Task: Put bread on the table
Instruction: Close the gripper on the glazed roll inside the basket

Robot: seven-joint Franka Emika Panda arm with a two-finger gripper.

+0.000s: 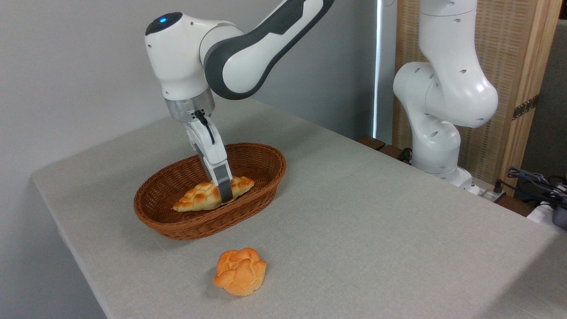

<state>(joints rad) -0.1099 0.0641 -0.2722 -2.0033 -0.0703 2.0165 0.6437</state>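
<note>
Bread (201, 197) in wicker basket (259, 156)

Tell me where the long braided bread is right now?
The braided loaf lies inside the brown wicker basket, left of centre on the grey table. The pincer reaches down around its middle, and the round orange bun sits in front of the basket.

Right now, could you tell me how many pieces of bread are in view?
2: the braided loaf in the basket under the claw, and the round bun on the table. None seem hidden.
</note>
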